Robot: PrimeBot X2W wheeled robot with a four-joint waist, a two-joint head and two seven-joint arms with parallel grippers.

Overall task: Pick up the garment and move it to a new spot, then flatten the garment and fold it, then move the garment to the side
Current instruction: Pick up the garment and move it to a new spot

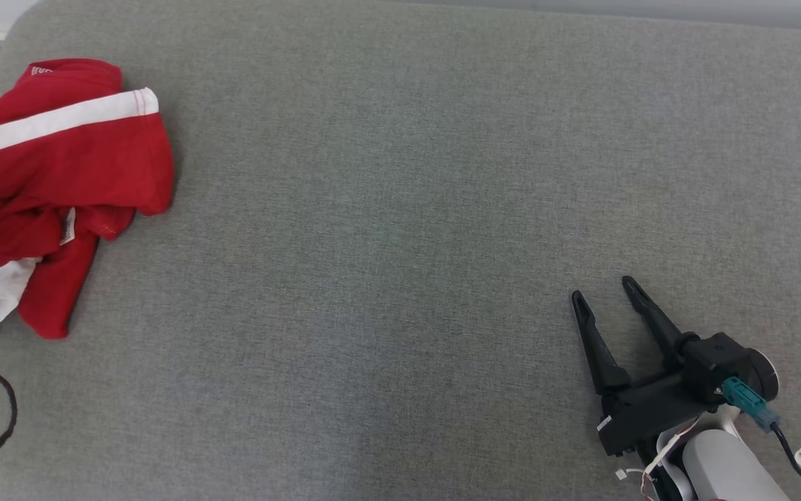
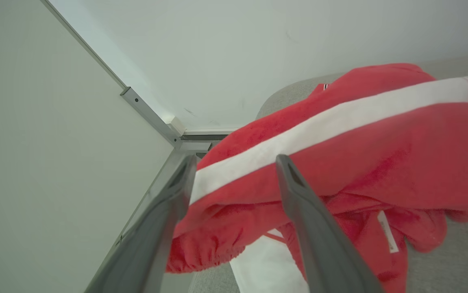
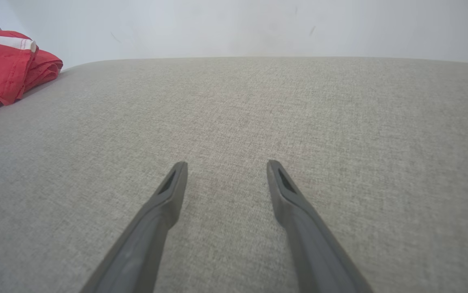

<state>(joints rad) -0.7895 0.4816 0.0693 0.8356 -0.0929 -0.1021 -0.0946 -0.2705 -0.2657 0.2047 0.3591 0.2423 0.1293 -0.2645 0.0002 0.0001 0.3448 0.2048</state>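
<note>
ok so, starting at my left claw point(image 2: 234, 171): jaws spread wide, nothing in them. It's right up against the garment point(image 2: 380, 154), with the white stripe running across just past my fingertips. Honestly can't tell if I'm touching the cloth or just hovering next to it.

My right claw point(image 1: 602, 289) is wide open and empty too, parked well apart from the garment, off to its right and closer to me, over bare grey cushion point(image 1: 400, 229).

The garment itself point(image 1: 59, 167) is a red thing with white trim, scrunched in a heap with one end trailing toward me. Behind it there's a cushion corner, then plain wall.

Progress-wise, I'd say basically zero. It's not lifted, not moved, not flattened, not folded. The grab is first up, and everything after that is left to do.
</note>
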